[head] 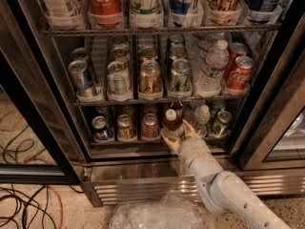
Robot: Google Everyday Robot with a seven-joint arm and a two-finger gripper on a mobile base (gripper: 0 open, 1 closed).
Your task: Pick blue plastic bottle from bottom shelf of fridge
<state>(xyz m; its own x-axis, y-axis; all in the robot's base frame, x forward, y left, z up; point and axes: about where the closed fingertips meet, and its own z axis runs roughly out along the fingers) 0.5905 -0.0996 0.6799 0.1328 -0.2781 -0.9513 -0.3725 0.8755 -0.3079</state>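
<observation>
The blue plastic bottle point(171, 122), with a white cap and dark reddish-brown contents, is tipped slightly at the bottom shelf point(138, 146) of the fridge point(43, 104), in the middle lane. My gripper point(178, 133) reaches into the shelf from the lower right. Its pale fingers point(167, 140) are on either side of the bottle's lower part, holding it. The bottle is raised a little.
On the bottom shelf, cans point(125, 127) stand left of the bottle; a small clear bottle point(201, 117) and a green can point(221, 123) stand right of it. The upper racks hold more cans. The black door frame point(269, 123) is on the right. A crumpled plastic bag point(157, 213) and cables point(19, 199) lie on the floor.
</observation>
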